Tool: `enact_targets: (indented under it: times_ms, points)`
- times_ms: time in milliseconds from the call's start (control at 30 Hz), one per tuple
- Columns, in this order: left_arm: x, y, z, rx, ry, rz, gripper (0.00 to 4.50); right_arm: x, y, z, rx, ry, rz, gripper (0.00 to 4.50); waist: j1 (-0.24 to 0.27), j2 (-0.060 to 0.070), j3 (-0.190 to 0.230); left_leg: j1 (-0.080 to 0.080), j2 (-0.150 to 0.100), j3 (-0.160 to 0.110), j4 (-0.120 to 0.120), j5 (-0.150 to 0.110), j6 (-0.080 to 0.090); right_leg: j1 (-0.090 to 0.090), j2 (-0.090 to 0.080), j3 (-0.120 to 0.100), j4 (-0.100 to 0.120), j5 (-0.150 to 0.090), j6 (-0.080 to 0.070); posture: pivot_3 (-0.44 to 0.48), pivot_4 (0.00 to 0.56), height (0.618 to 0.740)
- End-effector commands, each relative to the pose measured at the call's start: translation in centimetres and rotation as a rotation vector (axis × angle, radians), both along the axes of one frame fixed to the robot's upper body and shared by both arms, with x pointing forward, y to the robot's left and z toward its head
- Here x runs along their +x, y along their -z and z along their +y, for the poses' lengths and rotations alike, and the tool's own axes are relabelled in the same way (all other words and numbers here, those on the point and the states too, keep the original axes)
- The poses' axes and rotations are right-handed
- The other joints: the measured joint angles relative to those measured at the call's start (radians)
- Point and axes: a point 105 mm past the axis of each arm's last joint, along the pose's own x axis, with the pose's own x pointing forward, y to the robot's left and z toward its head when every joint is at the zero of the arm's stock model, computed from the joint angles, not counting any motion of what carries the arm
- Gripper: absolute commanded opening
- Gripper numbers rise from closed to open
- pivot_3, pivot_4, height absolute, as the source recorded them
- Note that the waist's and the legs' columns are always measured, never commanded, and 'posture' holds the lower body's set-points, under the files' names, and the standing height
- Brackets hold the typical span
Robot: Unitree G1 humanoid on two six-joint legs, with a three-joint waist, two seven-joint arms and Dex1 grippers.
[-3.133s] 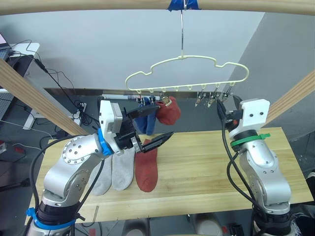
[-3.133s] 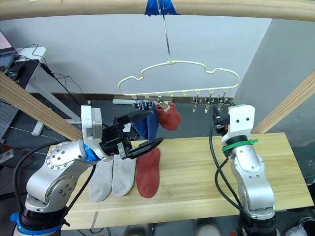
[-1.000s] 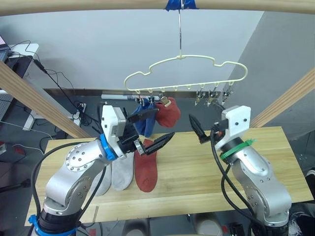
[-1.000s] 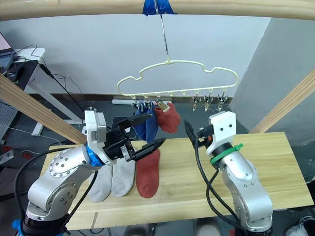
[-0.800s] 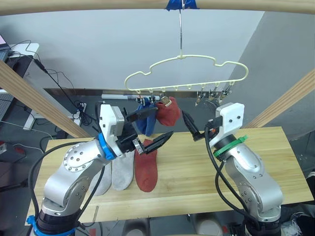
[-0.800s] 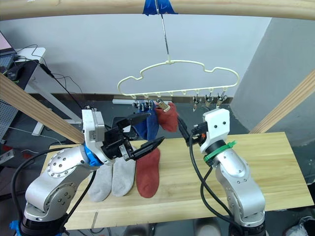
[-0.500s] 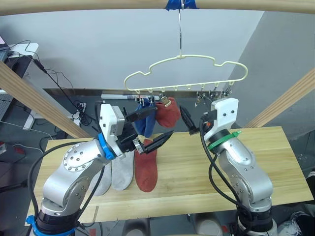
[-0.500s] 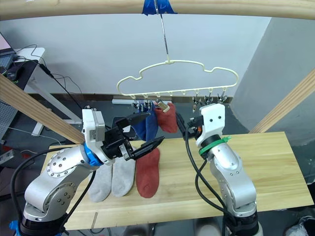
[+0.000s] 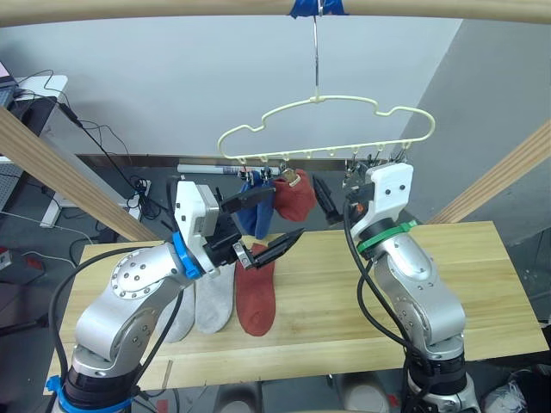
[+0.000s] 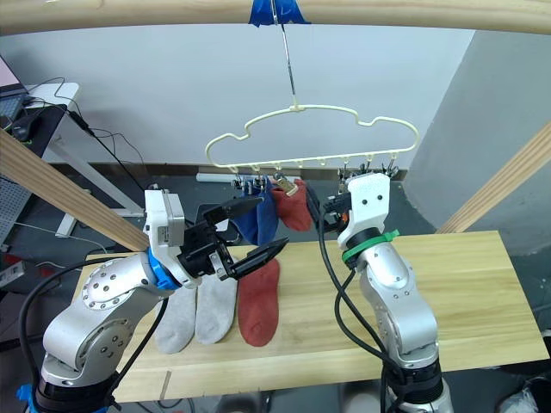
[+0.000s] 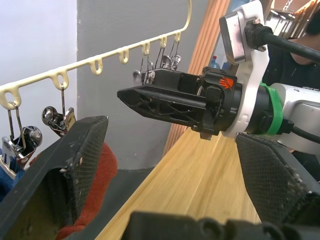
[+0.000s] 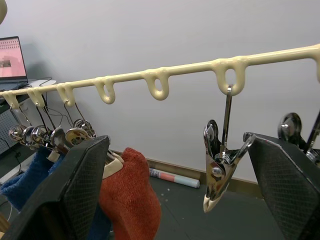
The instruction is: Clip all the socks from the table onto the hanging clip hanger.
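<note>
Right tool (image 12: 170, 200) swung leftward, now gaping beneath clip hanger (image 9: 327, 129).

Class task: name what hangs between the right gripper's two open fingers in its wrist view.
A bare metal clip dangles from the cream clip hanger, inside the right gripper; nothing is pinned in it.

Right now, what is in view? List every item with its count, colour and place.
Hanger: one, cream, hung by a metal hook from the wooden beam overhead.
Clips: a row, metal, along the hanger's lower edge.
Hung socks: two blue, one red, clipped at the hanger's left end.
Table socks: two grey, one red, flat side by side on the table's left part.
Table: one, light wood.
Left gripper: black, open, above the table socks.
Right gripper: black, open, by the hung red sock.
</note>
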Motion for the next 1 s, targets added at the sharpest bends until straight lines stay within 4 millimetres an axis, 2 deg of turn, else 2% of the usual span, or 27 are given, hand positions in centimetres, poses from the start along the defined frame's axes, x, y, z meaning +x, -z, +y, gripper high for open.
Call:
enact_targets:
  times_ms: [33,600,767,867,967,1000]
  points:
    - [-0.85,-0.87,-0.51,-0.009,0.023,-0.045,4.5,-0.34,-1.38,0.46,0.019,-0.019,-0.061,4.48,0.0,0.0,0.0,0.0,0.0,0.0,0.0,0.0,0.0,0.0,0.0,0.0,0.0,0.0,0.0,-0.056,0.316,0.74]
    - [-1.0,-0.86,-0.59,-0.012,0.026,-0.046,4.5,0.13,-1.78,1.29,0.083,-0.055,-0.051,4.48,0.0,0.0,0.0,0.0,0.0,0.0,0.0,0.0,0.0,0.0,0.0,0.0,0.0,0.0,0.0,-0.051,0.311,0.74]
    - [-1.03,-0.84,-0.58,-0.013,0.026,-0.047,4.5,0.35,-1.84,1.01,0.081,-0.043,-0.053,4.48,0.0,0.0,0.0,0.0,0.0,0.0,0.0,0.0,0.0,0.0,0.0,0.0,0.0,0.0,0.0,-0.052,0.309,0.74]
    - [-1.06,-0.83,-0.61,-0.014,0.027,-0.047,4.5,0.49,-1.89,0.75,0.085,-0.03,-0.054,3.86,0.0,0.0,0.0,0.0,0.0,0.0,0.0,0.0,0.0,0.0,0.0,0.0,0.0,0.0,0.0,-0.053,0.307,0.74]
    - [-1.05,-0.8,-0.64,-0.012,0.028,-0.047,4.5,0.55,-1.88,0.64,0.081,-0.022,-0.054,2.83,0.0,0.0,0.0,0.0,0.0,0.0,0.0,0.0,0.0,0.0,0.0,0.0,0.0,0.0,0.0,-0.053,0.307,0.74]
    - [-1.06,-0.8,-0.65,-0.013,0.028,-0.047,4.5,0.53,-1.89,0.62,0.08,-0.019,-0.055,2.83,0.0,0.0,0.0,0.0,0.0,0.0,0.0,0.0,0.0,0.0,0.0,0.0,0.0,0.0,0.0,-0.054,0.304,0.74]
